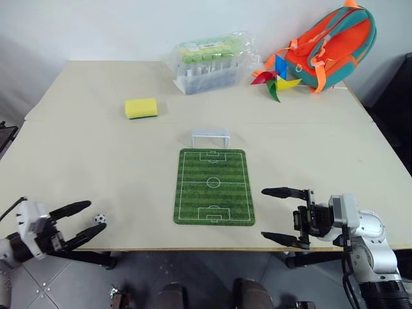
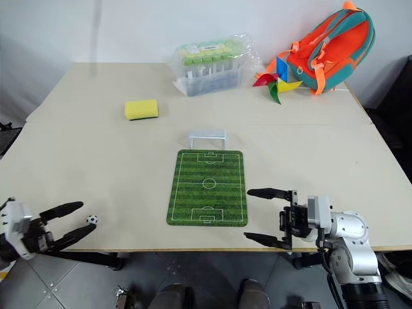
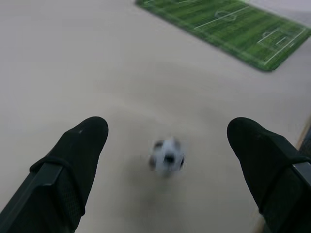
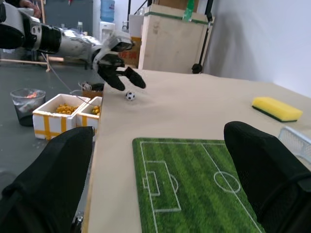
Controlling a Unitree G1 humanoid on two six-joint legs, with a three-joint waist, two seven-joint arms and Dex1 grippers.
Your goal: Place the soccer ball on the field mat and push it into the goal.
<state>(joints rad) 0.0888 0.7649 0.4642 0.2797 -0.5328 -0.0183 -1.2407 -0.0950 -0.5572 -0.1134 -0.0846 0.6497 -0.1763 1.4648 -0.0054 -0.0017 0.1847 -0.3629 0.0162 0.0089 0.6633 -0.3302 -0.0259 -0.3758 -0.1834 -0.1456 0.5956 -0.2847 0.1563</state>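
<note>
Gaping left gripper (image 1: pixel 94 223) around soccer ball (image 1: pixel 100 218)

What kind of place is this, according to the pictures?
Probably a workshop or lab used for tests: a plain table with unrelated props, a wooden crate and a water dispenser on a bare floor.

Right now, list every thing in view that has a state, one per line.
soccer ball: on the bare table, off the mat, between the open fingers, not gripped
left gripper: open
right gripper: open, empty
field mat: flat, nothing on it
goal: upright at the mat's far end
backpack: lying down
tube pack: wrapped
</note>
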